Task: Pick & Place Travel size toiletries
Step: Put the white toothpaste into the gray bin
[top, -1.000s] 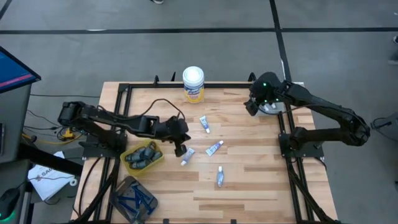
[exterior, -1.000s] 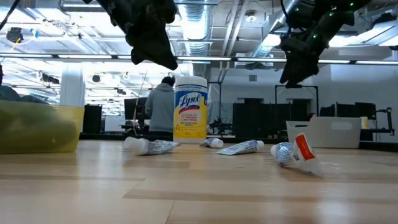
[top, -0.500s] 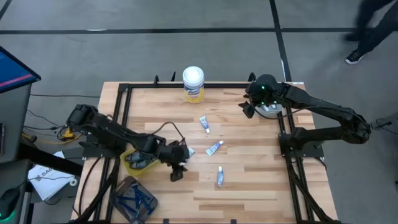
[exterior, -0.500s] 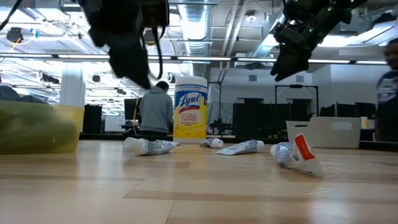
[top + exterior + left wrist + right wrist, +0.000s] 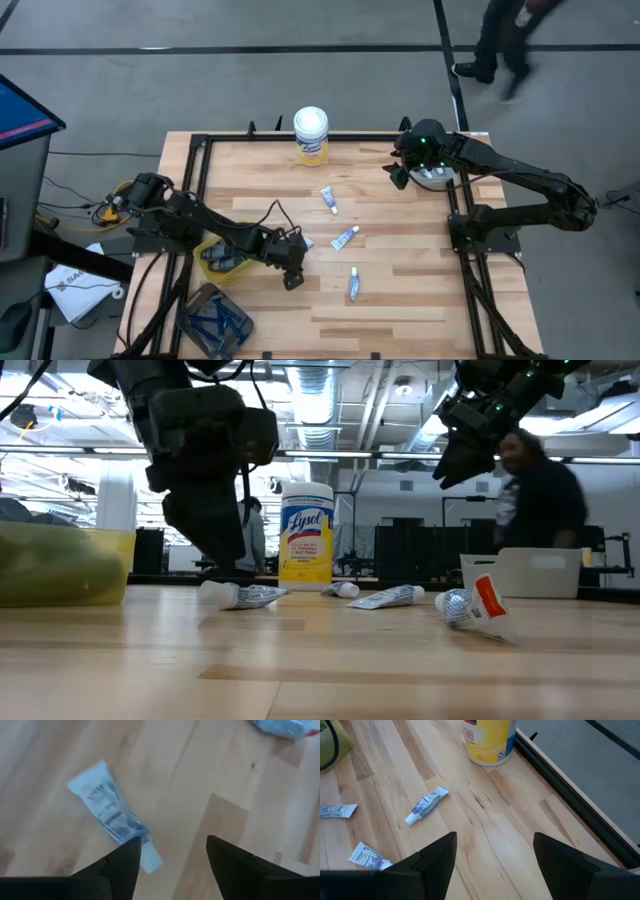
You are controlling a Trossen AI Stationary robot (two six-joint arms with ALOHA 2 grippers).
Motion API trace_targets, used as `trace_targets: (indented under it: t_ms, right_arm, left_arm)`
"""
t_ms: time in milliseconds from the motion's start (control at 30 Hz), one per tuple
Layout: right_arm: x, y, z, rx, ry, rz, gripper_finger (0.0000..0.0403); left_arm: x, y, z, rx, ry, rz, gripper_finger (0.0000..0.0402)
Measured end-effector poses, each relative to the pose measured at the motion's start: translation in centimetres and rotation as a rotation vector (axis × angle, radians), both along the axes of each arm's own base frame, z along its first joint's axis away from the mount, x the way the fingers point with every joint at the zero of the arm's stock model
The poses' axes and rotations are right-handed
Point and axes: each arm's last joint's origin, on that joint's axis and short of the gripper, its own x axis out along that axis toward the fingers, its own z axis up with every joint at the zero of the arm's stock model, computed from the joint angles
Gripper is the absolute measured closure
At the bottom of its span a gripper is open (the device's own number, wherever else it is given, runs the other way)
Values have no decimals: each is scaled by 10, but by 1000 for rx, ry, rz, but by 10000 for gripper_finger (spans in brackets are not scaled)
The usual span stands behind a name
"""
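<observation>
Several small white tubes with blue print lie flat on the wooden table: one beside my left gripper, and others to its right. My left gripper hangs low and open just on the near side of the first tube. That tube's cap end lies by one fingertip, and whether they touch cannot be told. My right gripper waits open, high over the table's far right.
A yellow bin with dark grey sticks stands at the table's left edge. A grey container of blue things sits near the left front corner. A white canister with a yellow label stands at the far edge. A person walks beyond the table.
My left gripper has gone toward the table's near edge and down, sinking close over the tabletop beside the left tube. The tubes have stayed where they were.
</observation>
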Motion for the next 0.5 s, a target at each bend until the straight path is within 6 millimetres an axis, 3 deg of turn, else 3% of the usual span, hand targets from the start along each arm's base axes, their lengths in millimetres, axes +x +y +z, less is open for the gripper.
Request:
trace_targets:
  t_ms: [500]
  right_arm:
    - [0, 0, 0, -3, 6, 5, 148]
  left_arm:
    - [-4, 2, -5, 47, 43, 37, 198]
